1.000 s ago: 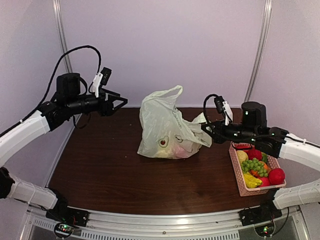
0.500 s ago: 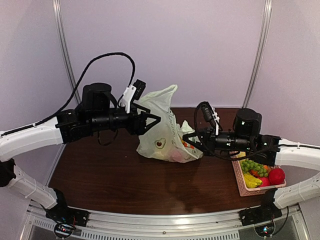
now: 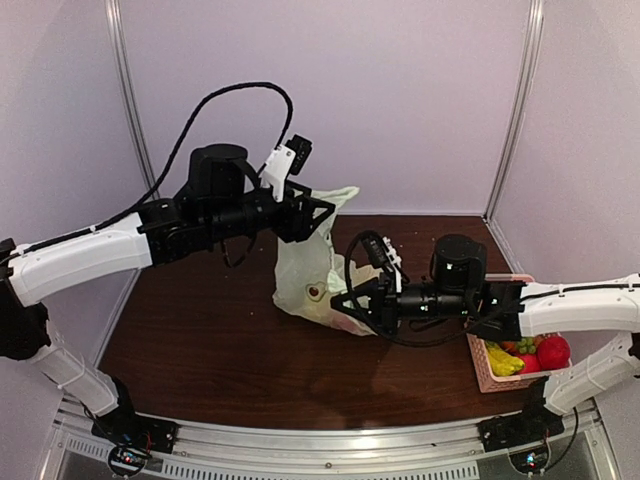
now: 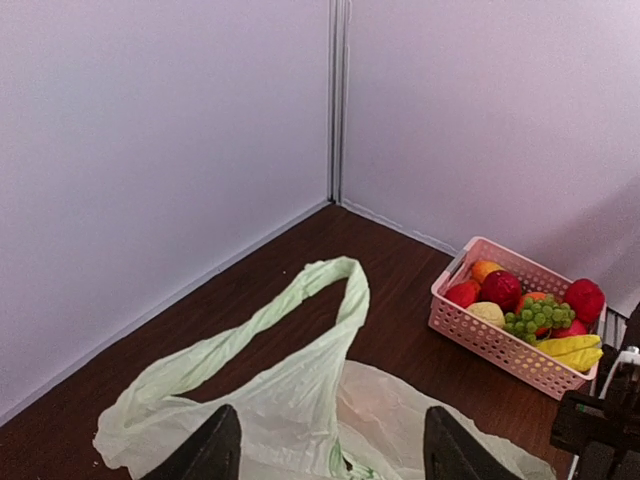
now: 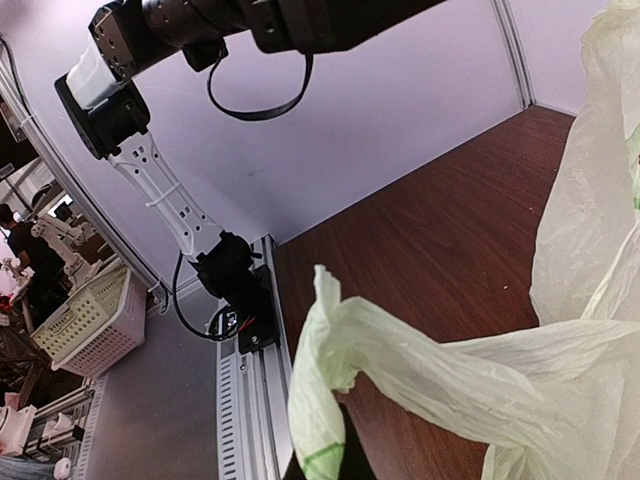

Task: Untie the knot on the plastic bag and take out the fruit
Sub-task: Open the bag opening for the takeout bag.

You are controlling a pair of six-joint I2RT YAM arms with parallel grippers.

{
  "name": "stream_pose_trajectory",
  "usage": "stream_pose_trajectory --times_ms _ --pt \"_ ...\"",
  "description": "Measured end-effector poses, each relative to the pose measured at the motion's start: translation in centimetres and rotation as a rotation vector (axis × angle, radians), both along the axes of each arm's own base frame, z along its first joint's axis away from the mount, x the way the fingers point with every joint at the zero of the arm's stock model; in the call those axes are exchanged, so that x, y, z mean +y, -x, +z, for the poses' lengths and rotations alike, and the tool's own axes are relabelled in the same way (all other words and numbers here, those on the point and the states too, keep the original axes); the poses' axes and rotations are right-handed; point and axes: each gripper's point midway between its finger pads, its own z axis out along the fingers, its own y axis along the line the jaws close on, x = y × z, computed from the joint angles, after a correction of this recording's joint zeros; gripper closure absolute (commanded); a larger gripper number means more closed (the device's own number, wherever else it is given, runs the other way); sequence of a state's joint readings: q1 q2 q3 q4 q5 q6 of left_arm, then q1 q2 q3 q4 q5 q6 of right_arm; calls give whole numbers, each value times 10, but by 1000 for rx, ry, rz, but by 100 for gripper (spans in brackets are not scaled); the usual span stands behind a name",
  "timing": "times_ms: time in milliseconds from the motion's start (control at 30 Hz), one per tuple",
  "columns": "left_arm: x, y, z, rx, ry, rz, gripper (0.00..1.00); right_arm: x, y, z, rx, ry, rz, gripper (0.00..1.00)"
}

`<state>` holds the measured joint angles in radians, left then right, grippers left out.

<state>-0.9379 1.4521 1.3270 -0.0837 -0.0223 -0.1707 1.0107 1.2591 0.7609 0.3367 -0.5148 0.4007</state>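
The pale green plastic bag (image 3: pixel 305 268) stands slumped at mid-table. One handle loop (image 4: pixel 318 300) stands up free just beyond my left gripper (image 4: pixel 330 455), which hovers open over the bag's top (image 3: pixel 322 210) with nothing between its fingers. My right gripper (image 3: pixel 352 301) sits low at the bag's right side, shut on a stretched fold of the other handle (image 5: pixel 322 400). Fruit (image 3: pixel 318 291) shows only dimly through the bag's wall. No knot shows in any view.
A pink slatted basket (image 3: pixel 478 368) stands at the right edge behind my right arm, holding green grapes, red and yellow fruit (image 4: pixel 525 318). Walls close the back and both sides. The left arm's base (image 5: pixel 235 290) and the front rail lie ahead of my right wrist.
My left arm swung right from the left wall to above the bag. My right gripper moved left with the handle in it, and the bag's top leaned over.
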Motion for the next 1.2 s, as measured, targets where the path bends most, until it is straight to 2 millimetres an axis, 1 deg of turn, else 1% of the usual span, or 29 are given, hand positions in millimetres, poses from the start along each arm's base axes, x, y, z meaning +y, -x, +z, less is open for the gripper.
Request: stream_pose_trajectory --times_ms 167,300,400,500,567,700,800,900,933,1033,1067,1133,1200 --pt "-16 -21 -3 -61 -59 29 27 5 1 0 -6 -11 10 100" --pt "-28 -32 -6 -88 -87 28 18 6 0 0 -8 -15 11 100" --pt "-32 -35 -8 -104 -103 31 17 6 0 2 -5 -22 10 100" --pt "-33 -44 -13 -121 -135 72 19 6 0 3 -2 -29 9 100" --pt "-33 -53 -17 -131 -160 118 26 6 0 4 -3 -32 9 100" --pt "-26 -69 -24 -150 -207 213 51 6 0 4 -3 -32 8 100" --pt "-18 -75 -23 -161 -224 272 64 6 -3 4 -5 -29 -11 100" --pt "-9 -77 -19 -165 -222 323 74 3 -12 1 -7 -16 -66 100" --pt "-5 -76 -19 -162 -220 335 78 2 -15 0 -7 -10 -85 100" --pt "14 -69 -17 -146 -202 376 88 -5 -24 -1 -7 5 -150 100" --pt "24 -65 -14 -140 -191 392 91 -8 -29 0 -7 7 -179 100" --pt "38 -57 -7 -133 -159 410 93 -17 -38 1 -3 4 -237 100" --pt "58 -47 0 -122 -117 426 94 -29 -49 1 9 -4 -297 100"
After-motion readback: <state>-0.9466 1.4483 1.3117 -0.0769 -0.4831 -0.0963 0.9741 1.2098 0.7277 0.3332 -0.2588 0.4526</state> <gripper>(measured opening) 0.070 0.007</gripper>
